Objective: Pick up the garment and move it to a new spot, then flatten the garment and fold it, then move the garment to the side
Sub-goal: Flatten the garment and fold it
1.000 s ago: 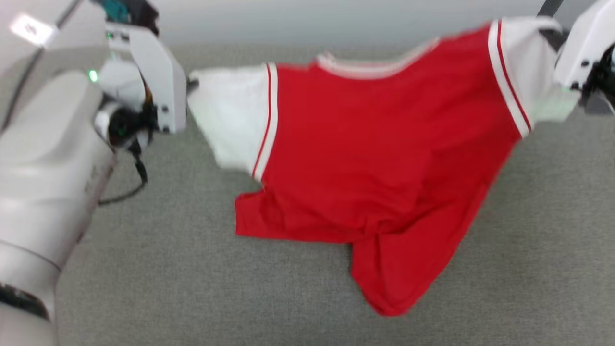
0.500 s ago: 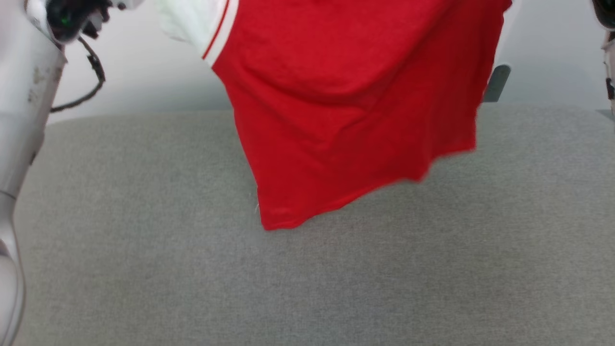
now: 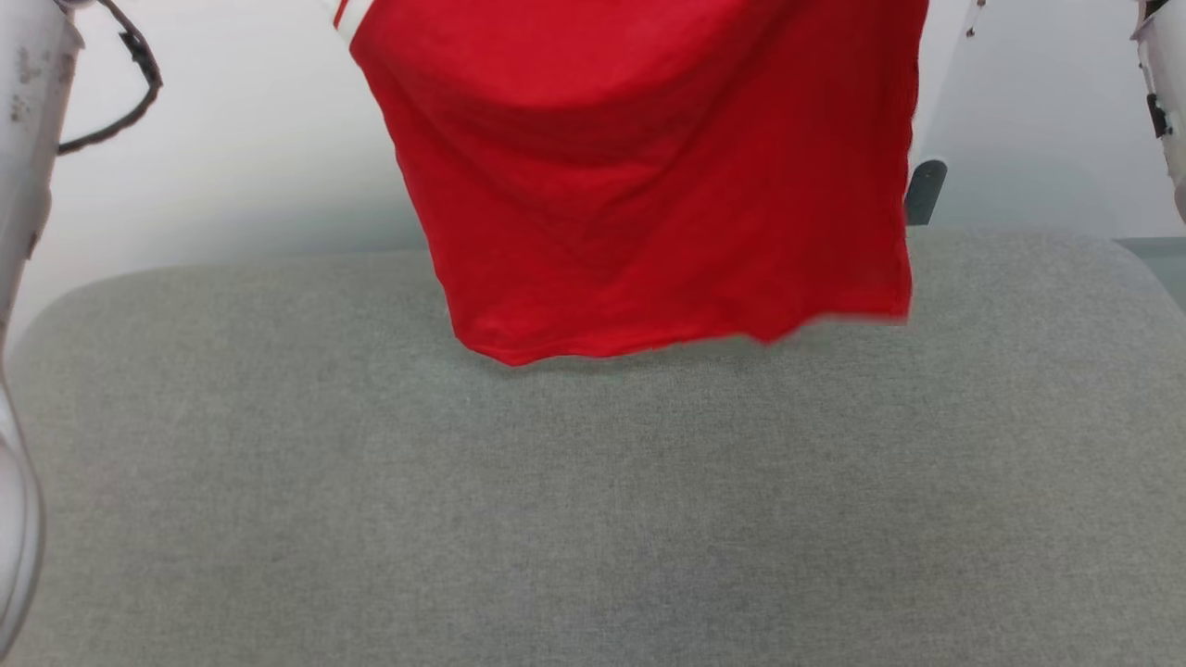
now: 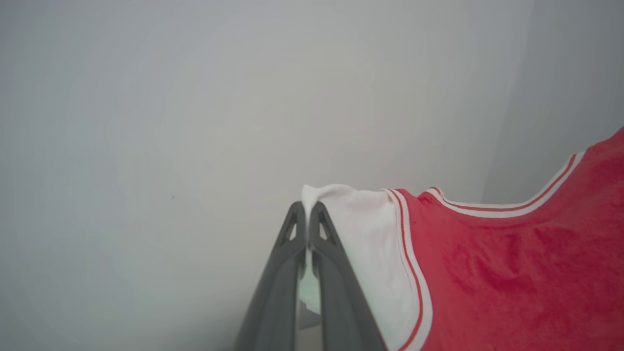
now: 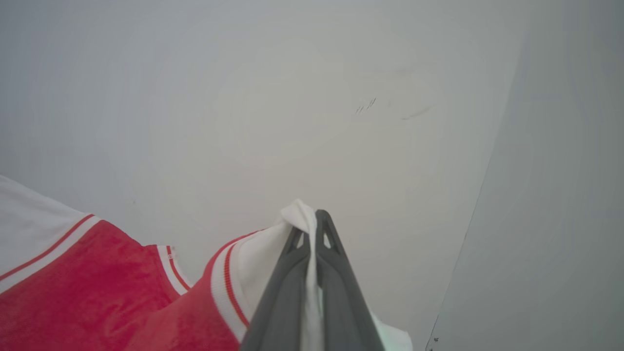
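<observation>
Garment [image 3: 649, 185] hangs upper centre, hem at the far edge of the grey pad [image 3: 593, 519].
Top cut off by the frame; no print readable. Left gripper [image 4: 307, 210] and right gripper [image 5: 312, 222] each pinched tight on its white cloth.

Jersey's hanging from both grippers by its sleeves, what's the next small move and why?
Probably lower both arms together while drawing back. The left gripper and right gripper are each shut on a white sleeve, and the red jersey hangs spread, hem over the far part of the grey surface, so it should lay flat.
</observation>
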{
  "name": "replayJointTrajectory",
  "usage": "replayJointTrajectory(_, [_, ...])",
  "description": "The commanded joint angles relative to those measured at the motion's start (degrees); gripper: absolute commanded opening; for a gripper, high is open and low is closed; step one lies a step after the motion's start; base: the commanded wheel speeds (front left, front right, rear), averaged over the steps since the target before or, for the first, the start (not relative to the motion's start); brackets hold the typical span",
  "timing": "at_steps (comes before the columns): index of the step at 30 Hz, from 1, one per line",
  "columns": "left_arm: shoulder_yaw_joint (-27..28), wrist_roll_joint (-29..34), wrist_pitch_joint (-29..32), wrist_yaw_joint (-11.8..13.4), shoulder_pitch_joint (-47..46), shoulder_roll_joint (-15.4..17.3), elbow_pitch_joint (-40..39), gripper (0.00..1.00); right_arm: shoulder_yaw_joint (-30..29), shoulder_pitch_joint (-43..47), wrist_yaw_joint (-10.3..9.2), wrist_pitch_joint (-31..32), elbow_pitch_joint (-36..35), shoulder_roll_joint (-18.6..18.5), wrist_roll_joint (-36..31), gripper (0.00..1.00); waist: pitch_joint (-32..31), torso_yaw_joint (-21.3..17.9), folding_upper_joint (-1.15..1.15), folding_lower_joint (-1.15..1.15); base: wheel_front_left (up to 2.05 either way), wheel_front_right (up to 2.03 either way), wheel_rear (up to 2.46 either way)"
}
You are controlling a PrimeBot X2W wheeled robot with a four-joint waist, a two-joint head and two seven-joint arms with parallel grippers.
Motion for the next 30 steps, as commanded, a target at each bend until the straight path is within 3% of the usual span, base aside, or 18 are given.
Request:
replayJointTrajectory(1, [-0.09, 0.18, -0.06, 0.13, -0.16, -0.10, 0.48, 0.00, 0.55, -0.24, -0.06, -0.31, 0.58, 0.02, 0.45, 0.00, 0.42, 0.08, 0.00, 0.00, 0.00, 0.00, 0.00])
replayJointTrajectory(5, [0.02, -0.10, -0.55, 0.04, -1.59, -0.48, 1.77, 0.00, 2.13, -1.93, -0.06, 0.40, 2.88, -0.10, 2.14, 0.00, 2.55, 0.03, 0.00, 0.00, 0.00, 0.00, 0.00])
replayJointTrajectory(11, [-0.44, 1.82, -3.91, 0.75, -6.97, -0.74, 2.02, 0.00, 4.26, -6.70, -0.06, -2.52, 4.69, -1.47, 0.61, 0.00, 11.84, 0.13, 0.00, 0.00, 0.00, 0.00, 0.00])
replayJointTrajectory(20, [0.96, 5.02, -20.38, 4.21, -17.93, -2.51, 1.68, 0.00, 5.97, -16.84, -0.06, -21.88, 5.68, -5.19, -15.13, 0.00, 27.60, 1.65, 0.00, 0.00, 0.00, 0.00, 0.00])
replayJointTrajectory(25, [2.20, 5.64, -29.59, 3.80, -22.54, -4.21, 1.88, 0.00, 1.08, -16.18, -0.06, -22.53, -7.55, -7.60, -26.87, 0.00, 35.32, 3.92, 0.00, 0.00, 0.00, 0.00, 0.00])
replayJointTrajectory(30, [4.94, 5.02, -32.58, 3.10, -25.28, -5.79, 1.25, 0.00, -4.23, -12.17, -0.06, -22.48, -18.82, -8.44, -35.60, 0.00, 41.20, 6.20, 0.00, 0.00, 0.00, 0.00, 0.00])
